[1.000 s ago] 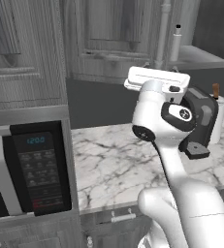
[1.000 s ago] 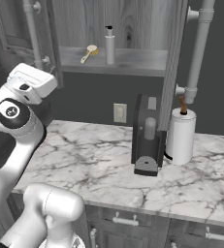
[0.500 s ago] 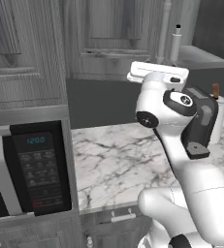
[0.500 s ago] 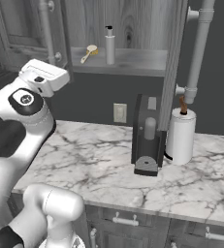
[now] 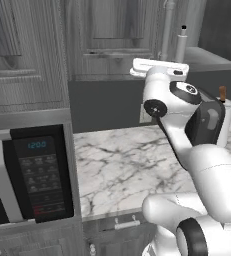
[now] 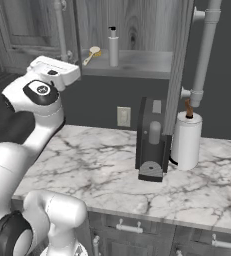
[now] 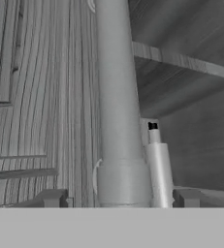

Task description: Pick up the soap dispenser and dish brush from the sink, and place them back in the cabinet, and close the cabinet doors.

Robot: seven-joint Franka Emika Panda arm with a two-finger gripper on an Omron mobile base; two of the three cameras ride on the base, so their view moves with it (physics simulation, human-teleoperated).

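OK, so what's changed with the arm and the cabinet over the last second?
The arm lifted and swung its hand in toward the left cabinet door. The gripper now straddles that door's white bar handle, jaws open with a gap on each side, nothing grasped yet. Unchanged: the soap dispenser and dish brush sit on the cabinet shelf, and the doors are open.

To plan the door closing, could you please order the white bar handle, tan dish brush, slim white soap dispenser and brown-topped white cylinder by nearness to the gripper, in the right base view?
1. Bar handle, inside the open gripper.
2. Dish brush, shelf's left.
3. Soap dispenser, right of brush.
4. White cylinder, counter's right.
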